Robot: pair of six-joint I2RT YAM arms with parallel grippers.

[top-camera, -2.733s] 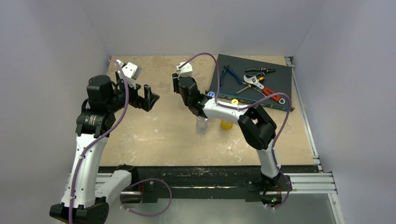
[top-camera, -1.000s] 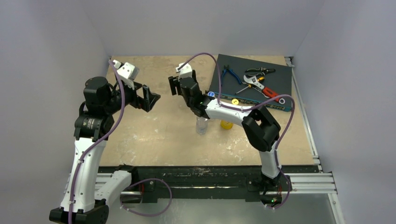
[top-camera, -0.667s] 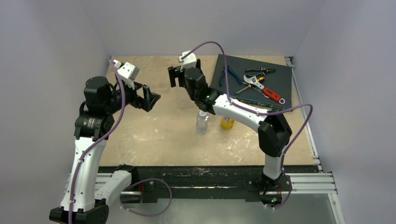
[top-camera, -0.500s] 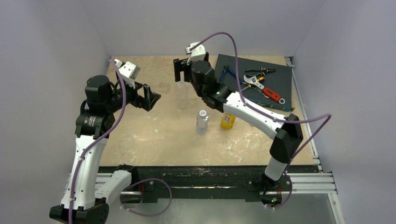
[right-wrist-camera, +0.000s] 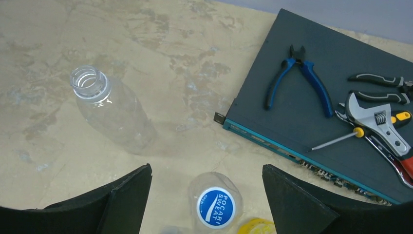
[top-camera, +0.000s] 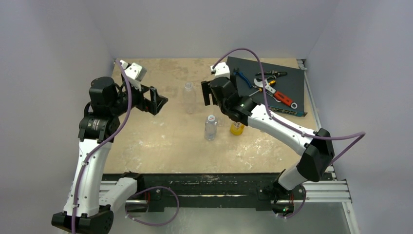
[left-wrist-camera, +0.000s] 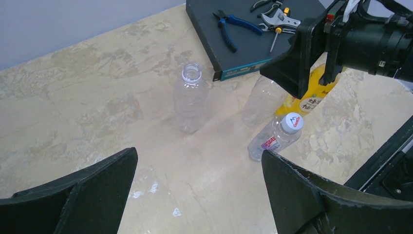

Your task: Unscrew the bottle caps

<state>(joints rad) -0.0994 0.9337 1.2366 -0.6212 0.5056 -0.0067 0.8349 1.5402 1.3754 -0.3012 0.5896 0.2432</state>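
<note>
1. Right gripper [top-camera: 206, 93] hangs spread and empty; the blue-topped cap [right-wrist-camera: 215, 207] sits on its bottle [right-wrist-camera: 230, 186] at 6 o'clock in the right wrist view, between the fingers [right-wrist-camera: 122, 204].
2. Off-centre closing may tip this bottle against the yellow cap [right-wrist-camera: 254, 227] at 5 o'clock.
3. Left gripper [top-camera: 157, 101], spread and empty, holds nothing; an unbraced bottle may spin with its cap.
</note>
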